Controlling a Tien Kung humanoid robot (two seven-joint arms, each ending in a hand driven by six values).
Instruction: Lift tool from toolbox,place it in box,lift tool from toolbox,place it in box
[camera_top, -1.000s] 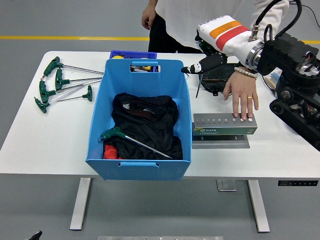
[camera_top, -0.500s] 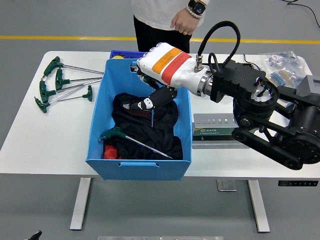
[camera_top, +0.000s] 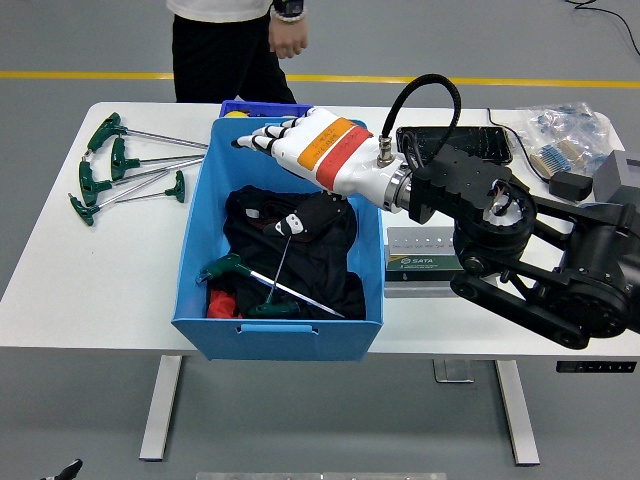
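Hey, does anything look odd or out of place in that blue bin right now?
Yes: a second T-handle tool stands nearly upright in the blue bin, leaning across the flat one, below the open right hand.

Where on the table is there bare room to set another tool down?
Bare: the near-left corner of the table, in front of the T-handle wrenches, left of the blue bin. Crowded: the right side, under the right arm, grey toolbox and bags.

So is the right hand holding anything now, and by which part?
Probably nothing. Right hand is over the bin, fingers spread. A tool leans handle-down inside, shaft tip at the thumb; whether they touch is unclear.
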